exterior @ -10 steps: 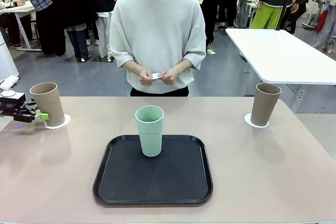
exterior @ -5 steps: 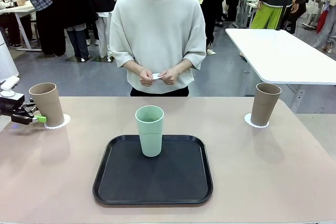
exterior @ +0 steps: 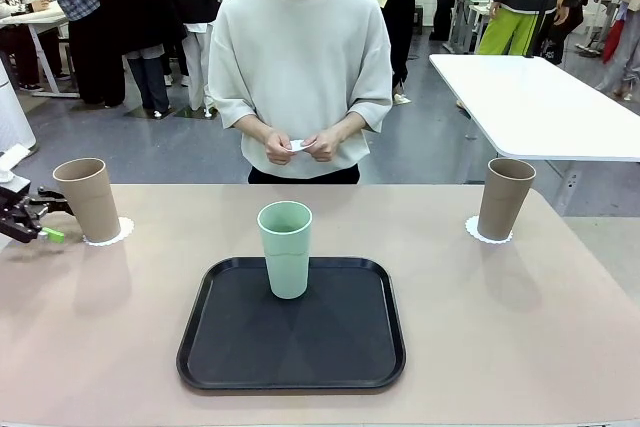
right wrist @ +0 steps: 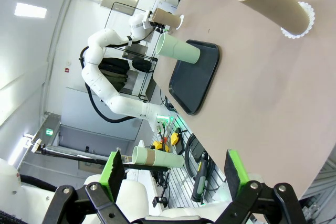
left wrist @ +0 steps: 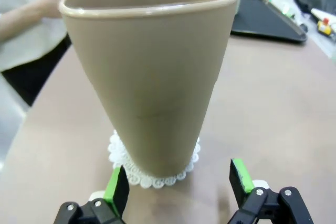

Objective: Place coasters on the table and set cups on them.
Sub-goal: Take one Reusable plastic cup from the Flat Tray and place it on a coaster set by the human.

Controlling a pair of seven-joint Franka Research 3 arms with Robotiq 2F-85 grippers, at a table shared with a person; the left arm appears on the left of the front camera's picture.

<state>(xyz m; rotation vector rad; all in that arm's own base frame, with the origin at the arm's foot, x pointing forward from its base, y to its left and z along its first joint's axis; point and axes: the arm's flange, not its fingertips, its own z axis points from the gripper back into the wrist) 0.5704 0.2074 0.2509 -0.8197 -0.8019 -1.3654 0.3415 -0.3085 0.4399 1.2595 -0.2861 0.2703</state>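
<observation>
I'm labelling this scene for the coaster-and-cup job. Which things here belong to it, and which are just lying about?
Job: left tan cup, left coaster; right tan cup, right coaster; mint green cup; beige-pink table; small white piece the person holds, probably a coaster.
Lying about: black tray under the green cup; white table behind.

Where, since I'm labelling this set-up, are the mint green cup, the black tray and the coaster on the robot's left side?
mint green cup [exterior: 286,265]: front view, middle of its side wall.
black tray [exterior: 340,347]: front view, bare floor near its front edge.
left coaster [left wrist: 157,181]: left wrist view, its lacy near edge.
</observation>
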